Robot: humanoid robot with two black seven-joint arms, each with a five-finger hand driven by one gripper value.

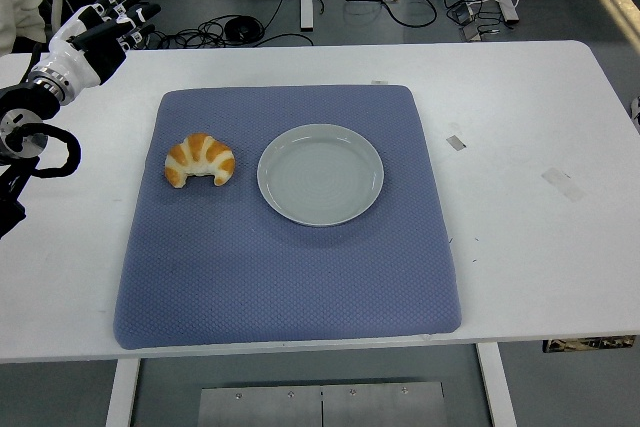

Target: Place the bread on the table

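Observation:
A golden croissant (199, 160) lies on the blue mat (290, 267), just left of an empty pale plate (320, 174). My left hand (100, 27) hovers over the table's far left corner, well up and left of the croissant, its fingers spread and holding nothing. The right arm does not show.
The white table (530, 147) has small tape marks to the right of the mat. Cables and table legs lie on the floor beyond the far edge. A light sleeve shows at the top left corner.

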